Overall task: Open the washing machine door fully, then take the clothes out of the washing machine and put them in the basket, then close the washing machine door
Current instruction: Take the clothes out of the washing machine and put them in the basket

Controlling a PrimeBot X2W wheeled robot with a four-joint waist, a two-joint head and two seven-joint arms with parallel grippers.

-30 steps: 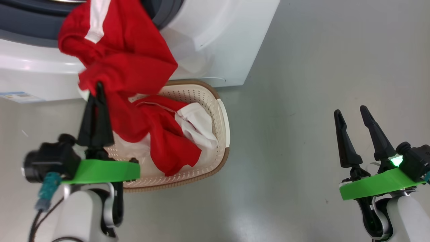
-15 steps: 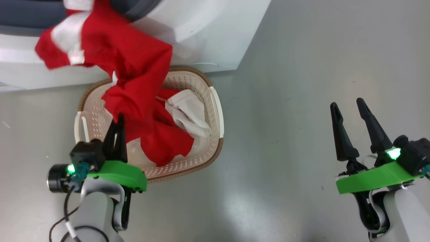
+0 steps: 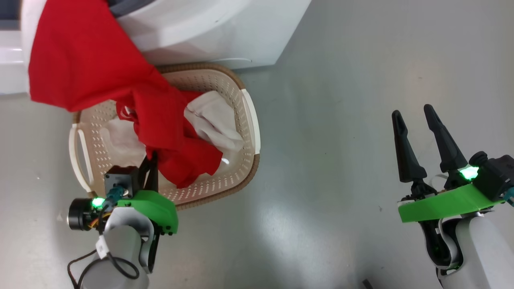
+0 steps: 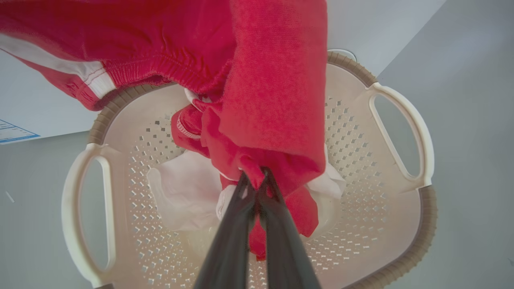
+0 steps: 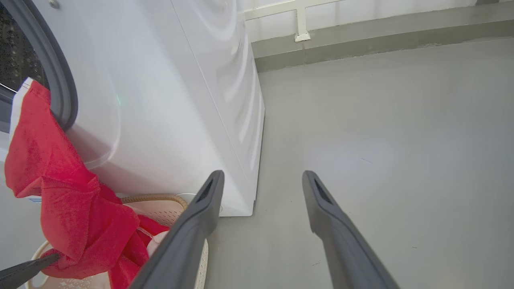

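The left pincer (image 4: 255,175) is clamped on a fold of the soft red, white-trimmed garment (image 3: 80,68), low over the cream perforated plastic basket (image 3: 257,170). This way the cloth trailing from the white box-shaped washing machine (image 3: 209,36) should land inside. The right pincer (image 3: 411,111) stands apart, empty.

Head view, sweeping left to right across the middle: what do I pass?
Cream-white perforated plastic basket with brown woven-look rim, holding soft red-and-white clothes → bare grey floor → right gripper, its two dark fingers apart.

Head camera looks down; 3 views share basket (image 3: 94,140).
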